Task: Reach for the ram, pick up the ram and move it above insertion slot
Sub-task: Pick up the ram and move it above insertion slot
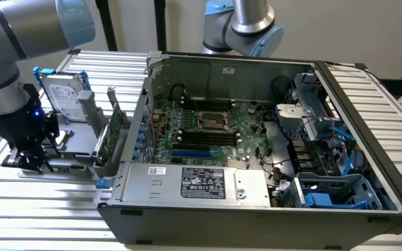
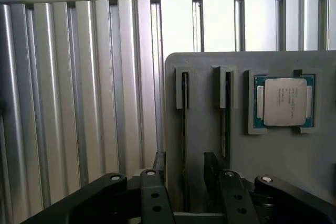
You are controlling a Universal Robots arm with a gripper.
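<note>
Over the grey holder at the bench edge on the exterior view's left, beside the open PC case: robot's gripper hangs w/ jaws part open, gripping nothing. Thin edge-on strip, apparently the ram, stands in a holder groove directly betw. the jaws, long axis running along the gap. Memory slot sits well apart, inside the case.
</note>
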